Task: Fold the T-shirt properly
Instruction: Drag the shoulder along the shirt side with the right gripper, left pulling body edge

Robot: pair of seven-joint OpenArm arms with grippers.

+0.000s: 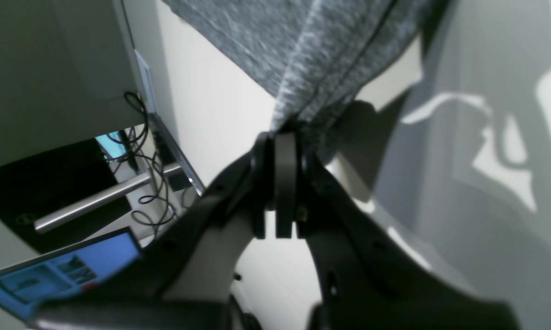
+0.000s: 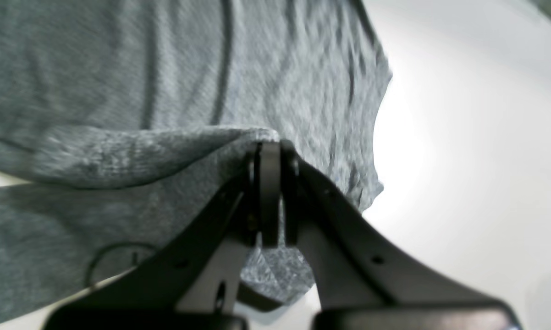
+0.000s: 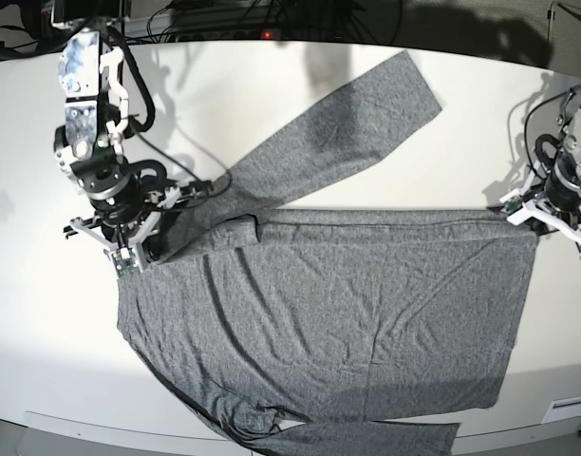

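The charcoal-grey T-shirt (image 3: 347, 323) lies spread over the white table (image 3: 44, 361), its body across the middle. One long sleeve (image 3: 366, 114) runs up toward the back. The other sleeve (image 3: 366, 439) lies along the front edge. My right gripper (image 3: 131, 255) stands at the shirt's left end in the base view. In its wrist view the right gripper (image 2: 268, 147) is shut on a raised fold of the T-shirt (image 2: 119, 68). My left gripper (image 3: 520, 211) is at the shirt's far right corner. There the left gripper (image 1: 282, 137) is shut on a bunched edge of the T-shirt (image 1: 303, 46).
Black cables (image 3: 224, 14) run along the table's back edge. Off the table's side, the left wrist view shows a lit blue screen (image 1: 64, 270), a metal bar (image 1: 92, 201) and loose cables (image 1: 151, 183). The table's front edge (image 3: 101, 423) is close to the lower sleeve.
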